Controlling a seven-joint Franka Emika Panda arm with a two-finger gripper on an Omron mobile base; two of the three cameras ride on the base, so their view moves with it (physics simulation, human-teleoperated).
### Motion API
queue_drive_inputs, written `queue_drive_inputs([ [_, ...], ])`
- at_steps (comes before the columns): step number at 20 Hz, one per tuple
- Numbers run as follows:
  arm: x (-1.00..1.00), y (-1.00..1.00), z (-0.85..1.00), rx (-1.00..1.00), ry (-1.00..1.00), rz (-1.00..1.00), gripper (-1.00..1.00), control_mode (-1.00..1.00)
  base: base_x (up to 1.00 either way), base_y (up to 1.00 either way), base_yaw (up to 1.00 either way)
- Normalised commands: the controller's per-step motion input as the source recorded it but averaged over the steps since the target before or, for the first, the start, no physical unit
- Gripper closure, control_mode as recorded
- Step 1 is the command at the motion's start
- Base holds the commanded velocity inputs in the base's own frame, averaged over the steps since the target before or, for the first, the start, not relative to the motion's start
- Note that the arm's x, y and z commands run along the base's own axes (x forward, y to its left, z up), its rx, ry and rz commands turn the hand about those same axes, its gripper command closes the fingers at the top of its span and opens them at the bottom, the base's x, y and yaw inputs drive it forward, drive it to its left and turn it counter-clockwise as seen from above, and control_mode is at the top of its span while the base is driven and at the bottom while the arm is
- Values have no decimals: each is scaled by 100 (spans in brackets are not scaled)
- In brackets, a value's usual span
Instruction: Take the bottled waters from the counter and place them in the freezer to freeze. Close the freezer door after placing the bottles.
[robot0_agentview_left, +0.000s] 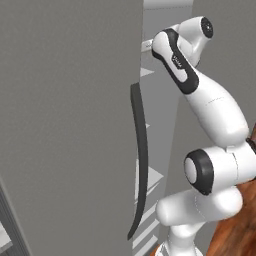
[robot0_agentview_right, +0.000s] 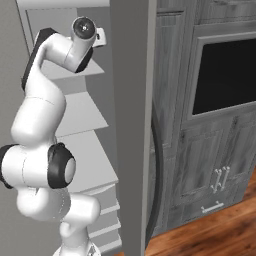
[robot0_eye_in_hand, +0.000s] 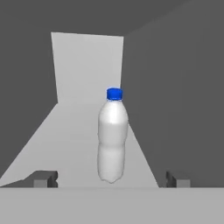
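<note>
A tall whitish-clear water bottle (robot0_eye_in_hand: 112, 140) with a blue cap stands upright on a white freezer shelf (robot0_eye_in_hand: 74, 131), free of any grip. My gripper (robot0_eye_in_hand: 110, 180) is open, its two dark fingertips (robot0_eye_in_hand: 43, 178) spread wide on either side of the bottle's base and a little short of it. In the base views my arm (robot0_agentview_right: 47, 90) reaches up into the freezer's upper shelves. The freezer door (robot0_agentview_left: 65, 125) stands swung open to the left of the arm, with its long dark handle (robot0_agentview_left: 141, 160) facing me.
The door's edge (robot0_agentview_right: 132, 125) rises just right of the arm. Dark grey panelled cabinets (robot0_agentview_right: 210, 170) with a black built-in panel (robot0_agentview_right: 225, 75) stand further right over a wooden floor (robot0_agentview_right: 215, 235). White shelves (robot0_agentview_right: 80, 115) stack below the hand. A grey inner wall (robot0_eye_in_hand: 175, 96) runs close on the bottle's right.
</note>
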Motion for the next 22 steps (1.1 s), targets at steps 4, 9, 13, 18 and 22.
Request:
queue_drive_inputs([
  [4,-100,-33,18,0,-10,-8,-100,-100,0,0,0],
  [9,-100,-14,6,0,-20,-11,-100,-100,0,0,0],
  [13,-100,-17,4,5,-6,-19,-100,-100,0,0,0],
  [18,-95,-25,0,3,5,-17,-100,-100,0,0,0],
  [22,-60,-3,3,-1,37,-23,-100,-100,0,0,0],
])
